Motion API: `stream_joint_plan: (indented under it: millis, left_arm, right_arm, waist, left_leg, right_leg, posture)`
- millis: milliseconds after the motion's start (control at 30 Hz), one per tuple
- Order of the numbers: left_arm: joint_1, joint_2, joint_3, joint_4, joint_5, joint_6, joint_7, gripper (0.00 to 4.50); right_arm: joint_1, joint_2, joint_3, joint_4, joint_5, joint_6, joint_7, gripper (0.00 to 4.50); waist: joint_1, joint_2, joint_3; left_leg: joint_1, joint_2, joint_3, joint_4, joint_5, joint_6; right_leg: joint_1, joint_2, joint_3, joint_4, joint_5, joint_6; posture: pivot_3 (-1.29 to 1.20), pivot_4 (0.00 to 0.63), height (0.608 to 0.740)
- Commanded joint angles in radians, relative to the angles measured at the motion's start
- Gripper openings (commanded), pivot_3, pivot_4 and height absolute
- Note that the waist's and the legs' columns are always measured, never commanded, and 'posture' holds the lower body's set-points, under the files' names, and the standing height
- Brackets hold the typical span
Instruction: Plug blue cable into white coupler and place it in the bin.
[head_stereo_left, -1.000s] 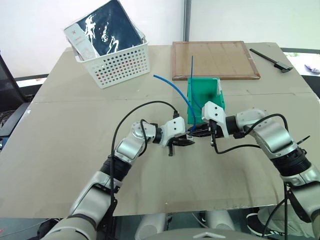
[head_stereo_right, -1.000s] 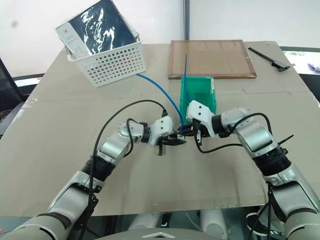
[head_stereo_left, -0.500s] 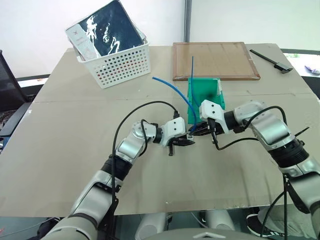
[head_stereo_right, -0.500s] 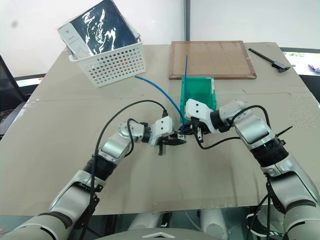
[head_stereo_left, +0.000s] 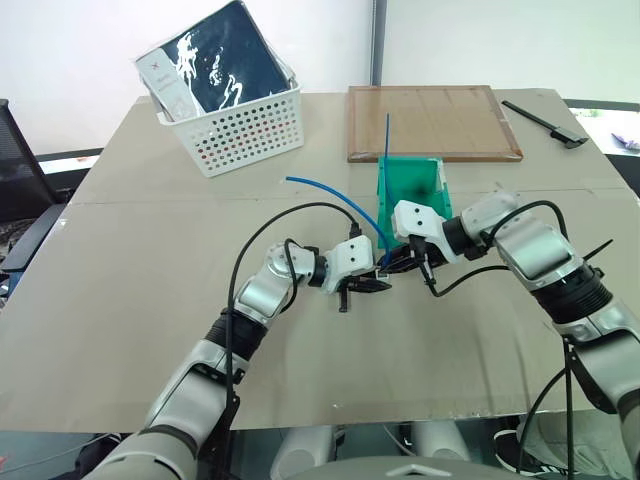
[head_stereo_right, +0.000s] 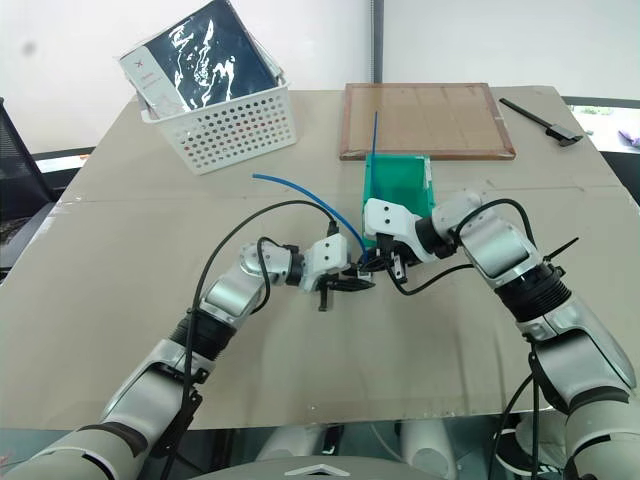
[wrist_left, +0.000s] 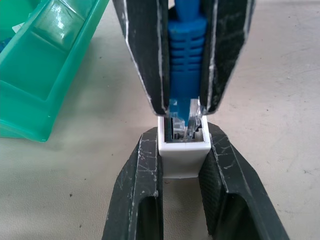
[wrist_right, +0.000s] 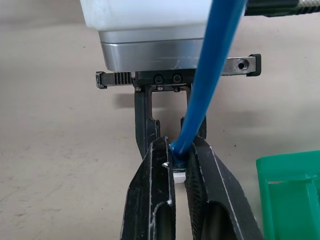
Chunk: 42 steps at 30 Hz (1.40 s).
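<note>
Taking the bin (head_stereo_left: 410, 183) as my landmark on the counter (head_stereo_left: 150, 280), I start well to its left and farther back, where I see a white perforated basket (head_stereo_left: 232, 125) with a dark glossy package (head_stereo_left: 220, 55) propped in it.

Closer in, my left gripper (wrist_left: 181, 165) sits just in front of the bin's low front, slightly to its left. Its fingers (wrist_left: 137, 190) pinch the white coupler (wrist_left: 182, 155) from both sides, socket facing away from the wrist.

Meeting it head-on, my right gripper (wrist_right: 180, 165) comes in from the bin's right front corner. Its fingers (wrist_right: 152, 200) are pressed onto the plug end of the blue cable (head_stereo_left: 335, 195), one finger on each side of the ribbed blue boot. In the left wrist view the clear plug tip sits in the mouth of the coupler's socket; I cannot tell whether it is fully seated.

From the plug the blue cable rises and arcs back to the left of the bin, its free end hanging above the counter.

Behind the bin lies a flat wooden board (head_stereo_left: 432, 120), and a straight blue cable (head_stereo_left: 387, 135) stands up from the bin's back left corner. To the right of the board lies a black tool (head_stereo_left: 545, 122).
</note>
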Motion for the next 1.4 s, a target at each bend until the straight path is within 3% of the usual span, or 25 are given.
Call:
stream_joint_plan:
  millis: [33,133,267,367,400,433,567,700,733,800,933,1067,1167,1300,1400]
  left_arm:
    - [0.004,-0.007,-0.008,0.014,0.012,0.006,-0.005,0.37]
    - [0.005,-0.011,-0.006,0.012,0.011,0.009,-0.006,0.37]
    - [0.012,-0.01,-0.003,0.002,0.01,0.016,-0.006,0.37]
    - [0.02,-0.011,0.019,-0.026,-0.011,0.05,-0.001,0.37]
    - [0.022,-0.009,0.029,-0.043,-0.021,0.066,-0.004,0.37]
    - [0.024,-0.007,0.038,-0.059,-0.031,0.086,-0.007,0.37]
    - [0.037,0.009,0.088,-0.165,-0.096,0.211,-0.004,0.37]
    - [0.021,0.002,0.186,-0.317,-0.233,0.46,0.047,0.37]
    - [0.015,-0.003,0.208,-0.348,-0.262,0.512,0.064,0.37]
    - [-0.005,-0.011,0.246,-0.393,-0.318,0.622,0.096,0.37]
    - [-0.248,-0.088,0.323,-0.288,-0.397,0.938,0.239,0.37]
    - [-0.423,-0.184,0.328,-0.055,-0.335,0.91,0.366,0.37]
    - [-0.529,-0.252,0.313,0.155,-0.287,0.83,0.414,0.37]
    - [-0.643,-0.322,0.312,0.44,-0.224,0.68,0.464,0.37]
    - [-0.709,-0.335,0.317,0.563,-0.207,0.625,0.428,1.84]
  right_arm:
    - [0.046,0.012,0.072,0.076,-0.089,-0.034,-0.025,0.0]
    - [0.077,0.032,0.093,0.125,-0.134,-0.086,-0.049,0.0]
    - [0.114,0.05,0.051,0.121,-0.138,-0.128,-0.09,0.0]
    - [0.138,0.103,-0.123,0.046,-0.016,-0.182,-0.162,0.0]
    - [0.151,0.113,-0.182,0.0,0.033,-0.167,-0.173,0.68]
    - [0.164,0.113,-0.227,-0.046,0.063,-0.15,-0.185,0.82]
    - [0.251,0.069,-0.414,-0.312,0.213,-0.041,-0.25,2.41]
    - [0.438,0.016,-0.611,-0.633,0.336,0.086,-0.372,4.18]
    - [0.481,0.007,-0.642,-0.692,0.361,0.113,-0.397,4.43]
    - [0.555,-0.011,-0.679,-0.777,0.374,0.134,-0.439,4.43]
    - [0.896,0.079,-0.747,-1.052,0.222,0.153,-0.717,4.43]
    - [1.1,0.162,-0.656,-1.122,0.122,0.102,-0.887,4.43]
    - [1.187,0.201,-0.591,-1.124,0.045,0.059,-0.981,4.43]
    - [1.265,0.244,-0.527,-1.124,-0.042,0.014,-1.061,4.43]
    - [1.29,0.272,-0.519,-1.124,-0.062,-0.016,-1.095,4.5]
  waist:
    - [-0.001,0.0,-0.002]
    - [-0.003,-0.001,-0.009]
    - [-0.007,-0.001,-0.01]
    - [-0.008,-0.002,-0.011]
    - [-0.009,-0.001,-0.01]
    - [-0.008,-0.001,-0.009]
    - [-0.005,0.001,-0.007]
    - [0.002,0.001,-0.007]
    - [0.004,0.001,-0.007]
    - [0.007,0.001,-0.007]
    - [0.032,-0.001,-0.005]
    - [0.025,0.0,-0.006]
    - [0.018,-0.001,-0.005]
    - [0.007,-0.001,-0.004]
    - [0.005,-0.001,-0.004]
  left_leg:
    - [0.0,0.0,0.0,0.0,0.0,0.0]
    - [0.002,0.0,0.0,0.0,0.0,0.0]
    - [0.018,0.001,0.0,-0.002,-0.003,0.005]
    - [0.019,0.003,-0.001,-0.002,-0.003,0.005]
    - [0.018,0.003,-0.001,-0.002,-0.003,0.005]
    - [0.018,0.003,0.0,-0.002,-0.003,0.005]
    - [0.005,0.002,0.0,-0.001,0.0,0.0]
    - [-0.009,0.001,-0.003,0.0,0.0,-0.001]
    - [-0.011,0.001,-0.004,0.0,0.0,-0.001]
    - [-0.013,0.0,-0.004,0.0,0.0,-0.001]
    - [-0.015,-0.001,-0.008,0.002,0.0,0.001]
    - [-0.011,-0.001,-0.008,0.01,0.0,0.0]
    - [0.0,0.0,-0.005,0.009,-0.003,0.005]
    - [0.0,0.001,-0.004,0.009,-0.002,0.003]
    - [-0.002,0.001,-0.004,0.008,0.0,0.0]
  right_leg:
    - [0.0,0.0,0.0,0.0,0.0,0.0]
    - [0.001,0.0,0.0,0.0,0.0,0.0]
    - [0.016,0.001,0.001,0.0,-0.001,0.002]
    - [0.016,0.003,0.0,0.0,-0.003,0.004]
    - [0.016,0.003,0.0,0.0,-0.002,0.003]
    - [0.015,0.003,0.001,0.0,-0.001,0.001]
    - [0.003,0.002,0.002,0.001,0.0,0.0]
    - [-0.009,0.001,0.0,0.001,0.0,-0.001]
    - [-0.01,0.001,-0.001,0.0,0.0,-0.001]
    - [-0.012,0.0,-0.001,-0.001,0.0,0.0]
    - [-0.01,0.0,-0.005,0.001,0.0,0.001]
    - [-0.004,0.002,-0.006,0.002,-0.002,0.006]
    - [0.007,0.002,-0.004,0.0,-0.003,0.008]
    - [0.005,0.003,-0.002,0.001,-0.003,0.009]
    - [0.003,0.004,-0.002,0.0,-0.003,0.009]
  posture:
    - [0.0,0.15,0.74]
    - [0.0,0.15,0.74]
    - [0.0,0.15,0.74]
    - [0.0,0.15,0.74]
    - [0.0,0.15,0.74]
    - [0.0,0.15,0.74]
    - [0.0,0.15,0.74]
    - [0.0,0.15,0.74]
    - [0.0,0.15,0.74]
    - [0.0,0.15,0.74]
    - [0.0,0.15,0.74]
    - [0.0,0.15,0.74]
    - [0.0,0.15,0.74]
    - [0.0,0.15,0.74]
    - [0.0,0.15,0.74]
